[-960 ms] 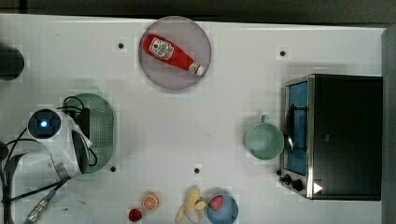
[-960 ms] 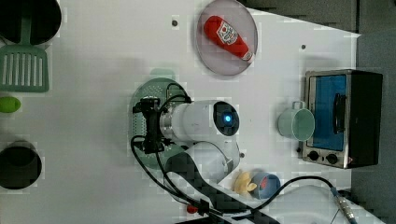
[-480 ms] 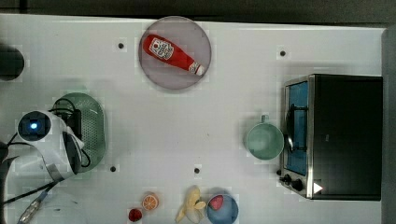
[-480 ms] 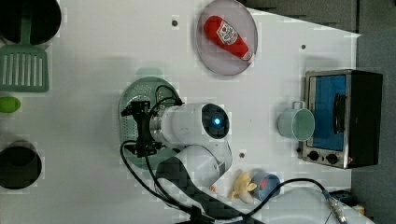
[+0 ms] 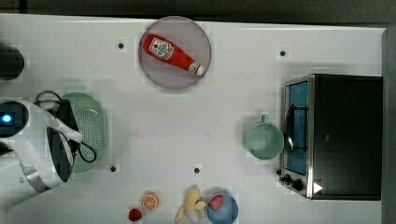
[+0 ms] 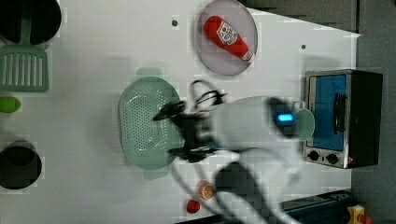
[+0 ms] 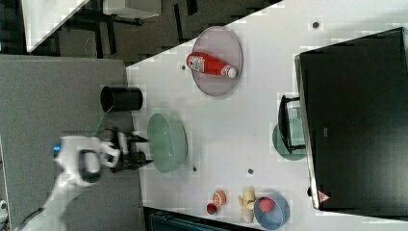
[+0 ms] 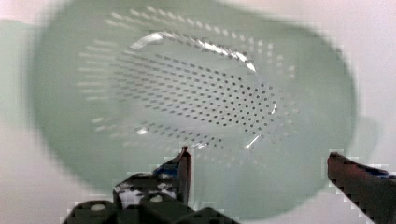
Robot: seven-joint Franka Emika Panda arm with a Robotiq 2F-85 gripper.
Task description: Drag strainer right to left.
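Strainer (image 8: 196,107) fills the middle of the wrist view, a pale green oval bowl with rows of small holes across its inside and a smooth rim; the gripper (image 8: 259,172) hangs above it with its jaws spread wide and nothing between them, one dark finger (image 8: 184,170) over the bowl's near wall and the other at the frame's lower right. In the top view the strainer (image 5: 91,128) lies at the left of the frame on the white table (image 5: 210,112), partly under the white arm (image 5: 42,144) and its black cable. In the left view the strainer (image 6: 140,123) sits left of centre, with the gripper (image 6: 175,130) over the side of it nearer the frame's right. In the right view the strainer (image 7: 166,142) lies left of centre by the table's edge, the gripper (image 7: 142,151) just at its left rim.

Farther off in the top view, a grey plate (image 5: 175,52) at upper centre carries a red ketchup bottle (image 5: 170,53). A round green mug (image 5: 265,140) stands right of centre, just beside a toaster oven (image 5: 334,135) at the right. Along the bottom edge are a strawberry (image 5: 135,214), an orange slice (image 5: 150,202), a banana (image 5: 190,211) and a blue bowl (image 5: 223,211). A dark cup (image 5: 9,63) stands at the upper left. In the left view, a green spatula (image 6: 23,65) lies at the upper left.
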